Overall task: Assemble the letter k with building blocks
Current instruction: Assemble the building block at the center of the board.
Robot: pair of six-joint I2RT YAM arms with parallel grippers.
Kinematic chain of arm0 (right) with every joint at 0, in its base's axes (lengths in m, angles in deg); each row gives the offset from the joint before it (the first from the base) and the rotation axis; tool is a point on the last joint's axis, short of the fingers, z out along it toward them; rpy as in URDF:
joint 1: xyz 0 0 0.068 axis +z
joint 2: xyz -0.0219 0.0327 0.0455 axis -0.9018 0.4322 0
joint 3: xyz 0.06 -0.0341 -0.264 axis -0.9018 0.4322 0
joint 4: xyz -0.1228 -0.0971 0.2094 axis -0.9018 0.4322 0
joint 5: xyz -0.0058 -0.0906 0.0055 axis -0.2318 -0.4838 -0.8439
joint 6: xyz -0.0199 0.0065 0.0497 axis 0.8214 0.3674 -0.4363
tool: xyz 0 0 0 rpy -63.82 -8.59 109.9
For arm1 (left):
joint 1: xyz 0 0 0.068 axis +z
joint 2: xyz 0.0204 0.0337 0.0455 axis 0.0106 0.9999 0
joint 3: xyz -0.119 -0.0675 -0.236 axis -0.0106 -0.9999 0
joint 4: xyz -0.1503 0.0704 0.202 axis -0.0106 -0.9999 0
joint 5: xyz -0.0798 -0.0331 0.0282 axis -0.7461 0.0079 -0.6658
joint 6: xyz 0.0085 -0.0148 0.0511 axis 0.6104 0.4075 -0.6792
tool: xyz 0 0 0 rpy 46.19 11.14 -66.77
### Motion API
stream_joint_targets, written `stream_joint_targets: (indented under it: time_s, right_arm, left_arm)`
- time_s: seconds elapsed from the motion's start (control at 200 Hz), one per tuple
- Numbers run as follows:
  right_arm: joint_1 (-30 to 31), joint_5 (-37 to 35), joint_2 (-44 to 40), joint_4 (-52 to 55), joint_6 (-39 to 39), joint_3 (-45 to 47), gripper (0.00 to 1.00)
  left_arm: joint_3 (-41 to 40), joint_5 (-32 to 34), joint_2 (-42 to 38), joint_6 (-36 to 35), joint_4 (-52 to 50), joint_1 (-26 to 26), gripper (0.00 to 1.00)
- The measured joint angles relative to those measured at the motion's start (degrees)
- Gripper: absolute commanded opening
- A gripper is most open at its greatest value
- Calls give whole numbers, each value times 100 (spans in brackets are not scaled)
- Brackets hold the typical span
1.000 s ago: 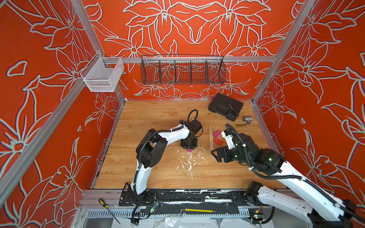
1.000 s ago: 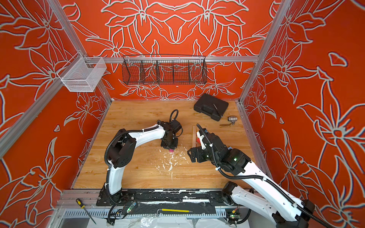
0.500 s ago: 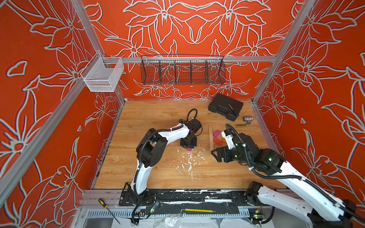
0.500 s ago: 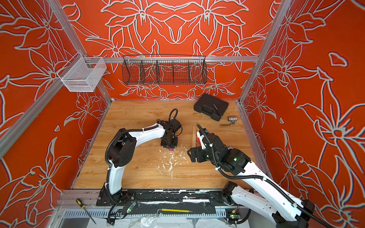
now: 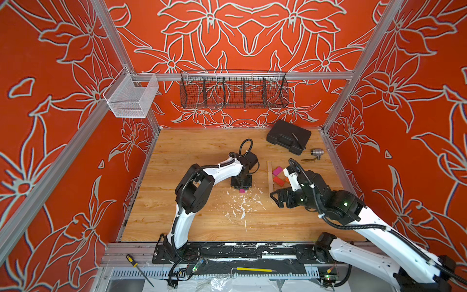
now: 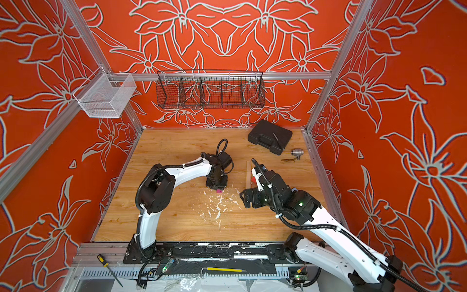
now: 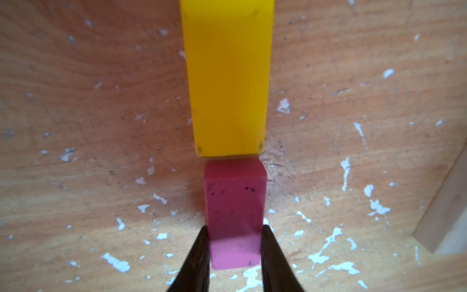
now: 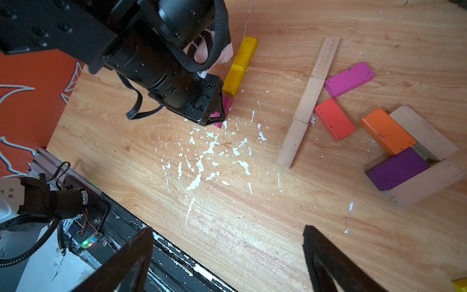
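In both top views a wooden table [image 5: 192,151] fills the lower middle of the frame, hemmed in by orange flowered walls [image 5: 63,151]. Bare wood runs from the left wall rail across to the left arm. At centre, the left gripper [image 7: 235,233] points down, its fingers pinching a magenta block [image 7: 235,199] at the tabletop, end-on and just beside a yellow block [image 7: 227,75]. Right of centre, the right gripper [image 8: 227,230] hovers with its fingers spread wide, holding nothing. Just above it, loose blocks [image 8: 334,118] lie beside a line of plain wood strips [image 8: 308,101]. White flecks [image 5: 240,207] scar the wood below centre.
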Motion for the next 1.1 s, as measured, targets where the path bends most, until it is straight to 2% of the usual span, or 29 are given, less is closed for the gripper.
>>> stream_joint_targets:
  time_s: [1.096]
  right_arm:
    - [0,2,0,-4,-48,46,94]
  left_arm:
    - [138,50,101,-46,-52,39,33]
